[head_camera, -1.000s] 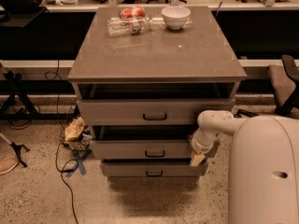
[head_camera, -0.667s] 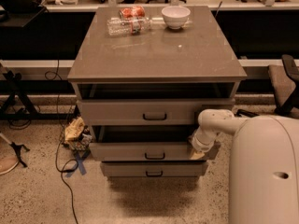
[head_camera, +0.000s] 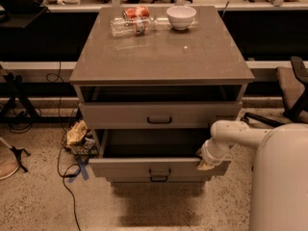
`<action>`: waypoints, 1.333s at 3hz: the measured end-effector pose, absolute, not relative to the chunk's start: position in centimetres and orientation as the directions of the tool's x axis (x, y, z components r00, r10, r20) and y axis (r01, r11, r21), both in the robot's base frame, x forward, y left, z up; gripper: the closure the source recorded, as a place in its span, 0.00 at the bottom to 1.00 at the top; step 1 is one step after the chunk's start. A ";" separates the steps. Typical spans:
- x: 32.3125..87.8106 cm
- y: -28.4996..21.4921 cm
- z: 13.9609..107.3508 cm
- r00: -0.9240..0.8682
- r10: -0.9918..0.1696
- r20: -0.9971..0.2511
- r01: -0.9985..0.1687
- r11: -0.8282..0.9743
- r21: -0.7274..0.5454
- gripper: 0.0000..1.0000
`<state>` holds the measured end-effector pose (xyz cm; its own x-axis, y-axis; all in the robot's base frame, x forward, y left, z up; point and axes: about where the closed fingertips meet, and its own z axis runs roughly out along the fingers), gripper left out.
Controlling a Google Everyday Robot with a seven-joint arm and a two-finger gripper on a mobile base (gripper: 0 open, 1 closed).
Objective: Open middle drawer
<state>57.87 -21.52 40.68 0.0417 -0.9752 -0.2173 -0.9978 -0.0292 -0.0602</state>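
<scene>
Your pincer (head_camera: 206, 163) sits at the right end of the middle drawer (head_camera: 144, 167), grip I cannot tell; well above it, one bowl (head_camera: 181, 16) and one bottle (head_camera: 130, 26) on the tabletop (head_camera: 163, 57).

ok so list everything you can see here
cabinet: 1, grey-taupe, centre
top drawer: 1, grey-taupe, slightly open
middle drawer: 1, grey-taupe, pulled well out
bottom drawer: 1, mostly hidden below
bowl: 1, white, cabinet top, back
bottle: 1, clear, lying left of bowl
red item: 1, behind bottle
chair: 1, dark, right edge
cables: several, black, floor left
arm: 1, white, lower right
gripper: 1, at middle drawer's right end
</scene>
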 end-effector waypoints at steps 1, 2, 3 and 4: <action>57.9 -21.5 40.7 0.042 -0.975 -0.217 -0.998 -0.029 -0.060 1.00; 57.7 -21.4 40.5 0.042 -0.975 -0.218 -0.998 -0.030 -0.056 0.82; 57.6 -21.3 40.3 0.042 -0.975 -0.219 -0.998 -0.031 -0.053 0.59; 57.5 -21.3 40.1 0.043 -0.975 -0.219 -0.998 -0.033 -0.049 0.36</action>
